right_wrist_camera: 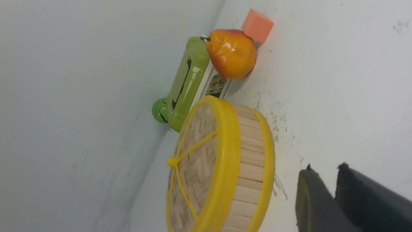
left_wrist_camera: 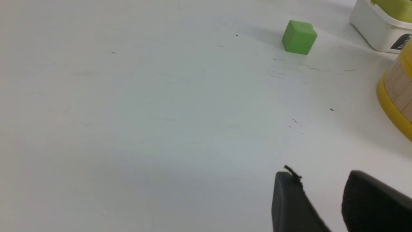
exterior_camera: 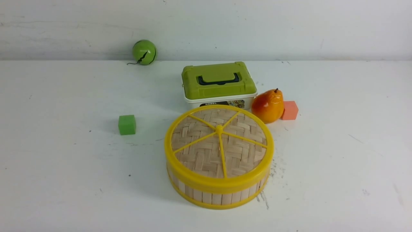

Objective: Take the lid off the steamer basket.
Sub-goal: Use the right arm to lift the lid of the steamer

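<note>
You see a plain white table [exterior_camera: 338,167] against a scuffed white wall [exterior_camera: 289,29]; which sort of room it is, you cannot tell.

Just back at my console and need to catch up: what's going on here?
Nothing is being handled yet. The lid is on the steamer basket, and taking it off is still to do. The left gripper and right gripper are both empty. Behind the basket sit a green-lidded box and a pear.

pale, faintly scuffed wall [exterior_camera: 309,29] behind white tabletop [exterior_camera: 341,167]
</note>
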`<state>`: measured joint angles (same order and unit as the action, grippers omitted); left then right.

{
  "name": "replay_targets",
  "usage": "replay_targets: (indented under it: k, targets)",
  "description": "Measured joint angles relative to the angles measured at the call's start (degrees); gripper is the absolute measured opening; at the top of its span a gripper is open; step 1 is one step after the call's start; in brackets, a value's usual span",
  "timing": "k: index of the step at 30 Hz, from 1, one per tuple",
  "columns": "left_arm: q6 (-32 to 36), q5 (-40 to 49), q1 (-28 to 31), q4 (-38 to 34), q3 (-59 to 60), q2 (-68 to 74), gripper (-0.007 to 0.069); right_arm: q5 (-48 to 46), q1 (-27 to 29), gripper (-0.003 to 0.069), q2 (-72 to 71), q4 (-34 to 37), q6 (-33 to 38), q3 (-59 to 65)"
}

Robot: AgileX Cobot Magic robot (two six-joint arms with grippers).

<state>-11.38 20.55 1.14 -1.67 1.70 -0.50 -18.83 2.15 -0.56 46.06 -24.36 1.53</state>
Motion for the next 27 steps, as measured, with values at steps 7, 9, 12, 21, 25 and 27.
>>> replay_targets:
  k: [7,9,12,21,25,27]
  targets:
    - [0.0,0.0,0.0,0.0,0.0,0.0,0.0239,1.62,0.0,0.0122,0.0,0.68,10.7,-2.97]
    - [0.0,0.0,0.0,0.0,0.0,0.0,0.0239,-0.09,0.0,0.0122,0.09,0.46,17.28,-5.89]
    - [0.0,0.0,0.0,0.0,0.0,0.0,0.0239,-3.96,0.0,0.0122,3.65,-0.47,30.78,-12.84]
    - [0.0,-0.06,0.0,0.0,0.0,0.0,0.0239,-36.4,-1.65,-0.002,40.15,-9.67,57.37,-50.38]
    - [0.0,-0.06,0.0,0.0,0.0,0.0,0.0239,-46.4,-5.45,-0.0017,53.97,-12.86,58.59,-63.57]
    - [0.0,-0.06,0.0,0.0,0.0,0.0,0.0239,-50.12,-9.73,-0.0012,61.26,-16.13,57.89,-70.25]
